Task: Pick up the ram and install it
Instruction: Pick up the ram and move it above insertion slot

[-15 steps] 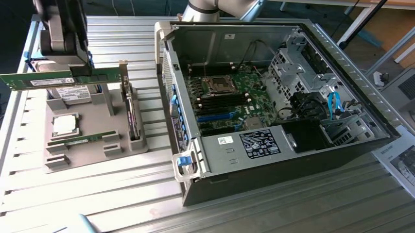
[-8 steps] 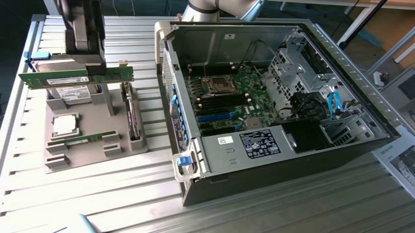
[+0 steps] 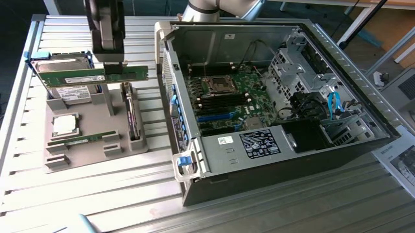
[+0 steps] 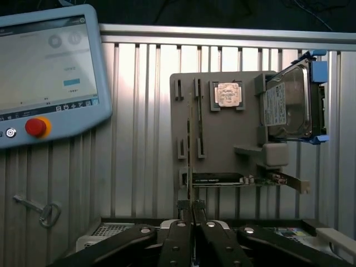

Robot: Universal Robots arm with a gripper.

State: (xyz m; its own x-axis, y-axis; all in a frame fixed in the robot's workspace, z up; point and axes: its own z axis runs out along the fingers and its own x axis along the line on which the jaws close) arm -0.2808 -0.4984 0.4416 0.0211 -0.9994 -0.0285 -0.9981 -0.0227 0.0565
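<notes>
The ram (image 3: 71,76) is a long green stick with dark chips. It hangs level in the air above the grey holder tray (image 3: 91,121) at the exterior view's left. My gripper (image 3: 115,71) is shut on the stick's end nearest the computer case. In the wrist view the ram (image 4: 191,144) appears edge-on as a thin line running out from between the black fingertips of the gripper (image 4: 192,214), over the tray (image 4: 222,139). The open computer case (image 3: 272,97) lies to the exterior view's right, with the motherboard (image 3: 233,97) and its dark memory slots (image 3: 224,101) exposed.
On the tray are a silver hard drive (image 3: 68,92), a square processor (image 3: 65,124), a second green stick (image 3: 84,140) and an upright card (image 3: 133,121). A teach pendant (image 4: 44,72) and a key (image 4: 44,211) lie on the slatted table (image 3: 97,194).
</notes>
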